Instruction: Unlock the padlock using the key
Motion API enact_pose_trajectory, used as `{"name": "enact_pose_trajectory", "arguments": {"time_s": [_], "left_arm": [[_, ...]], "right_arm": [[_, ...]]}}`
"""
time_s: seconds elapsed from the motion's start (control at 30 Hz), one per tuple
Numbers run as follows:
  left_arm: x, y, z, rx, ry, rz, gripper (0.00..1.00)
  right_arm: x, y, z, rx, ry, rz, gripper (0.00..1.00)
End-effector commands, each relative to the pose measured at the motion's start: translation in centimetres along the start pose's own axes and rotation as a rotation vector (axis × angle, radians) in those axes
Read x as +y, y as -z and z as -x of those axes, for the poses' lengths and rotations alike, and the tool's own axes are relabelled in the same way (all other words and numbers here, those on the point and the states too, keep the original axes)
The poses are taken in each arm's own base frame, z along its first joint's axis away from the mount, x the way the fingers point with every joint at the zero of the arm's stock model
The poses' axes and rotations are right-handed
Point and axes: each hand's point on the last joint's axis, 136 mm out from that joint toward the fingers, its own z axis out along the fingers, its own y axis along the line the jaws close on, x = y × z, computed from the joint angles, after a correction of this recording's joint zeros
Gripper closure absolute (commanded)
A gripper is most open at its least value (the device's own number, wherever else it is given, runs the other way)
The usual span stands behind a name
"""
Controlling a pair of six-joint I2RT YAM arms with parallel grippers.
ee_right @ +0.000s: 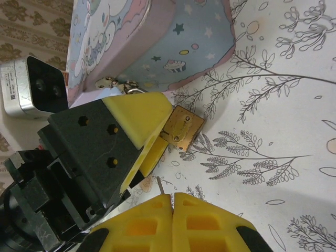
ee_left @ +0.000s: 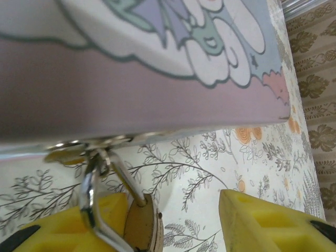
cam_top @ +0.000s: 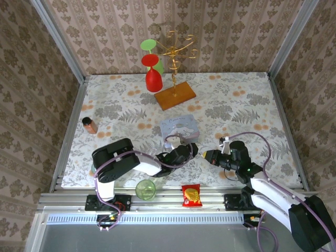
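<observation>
At the near edge of the pastel tin box (cam_top: 179, 127), mid-table, the padlock (ee_right: 182, 128) hangs by its silver shackle (ee_left: 89, 197) from the tin's hasp. The left gripper (ee_left: 168, 203) has its jaws partway apart around it: one yellow finger (ee_left: 63, 231) touches the brass body, the other sits clear of it. Just to the right, the right gripper (ee_right: 172, 195) is pinched closed on the key (ee_right: 158, 184), whose slim tip points toward the padlock without touching it

One padlock (ee_right: 182, 128), one key (ee_right: 159, 185), one tin box (cam_top: 179, 127), two goblets (cam_top: 153, 80) (cam_top: 149, 45), one rack (cam_top: 175, 96).
</observation>
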Motion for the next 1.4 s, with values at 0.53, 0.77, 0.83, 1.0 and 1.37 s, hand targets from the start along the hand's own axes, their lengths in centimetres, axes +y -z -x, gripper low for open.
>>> {"name": "enact_pose_trajectory", "arguments": {"time_s": [0.53, 0.77, 0.83, 1.0, 1.37], "left_arm": [[5.8, -1.6, -5.3, 0.169, -0.108, 0.25, 0.84], [3.6, -0.1, -4.3, 0.171, -0.107, 0.169, 0.99], [3.8, 0.2, -3.9, 0.168, -0.112, 0.168, 1.0], [5.8, 1.5, -3.0, 0.158, -0.073, 0.158, 0.97], [7.2, 3.9, -1.6, 0.094, -0.2, 0.268, 0.57]], "right_arm": [[-2.7, 1.2, -0.5, -0.046, -0.009, -0.1, 1.0], [-2.6, 0.4, 0.4, -0.022, -0.015, -0.081, 1.0], [-2.6, 0.1, 0.5, -0.001, -0.026, -0.082, 1.0], [-2.2, -0.7, 0.7, 0.032, -0.035, -0.062, 1.0], [-2.2, 0.1, 0.9, 0.011, -0.014, -0.084, 1.0]]}}
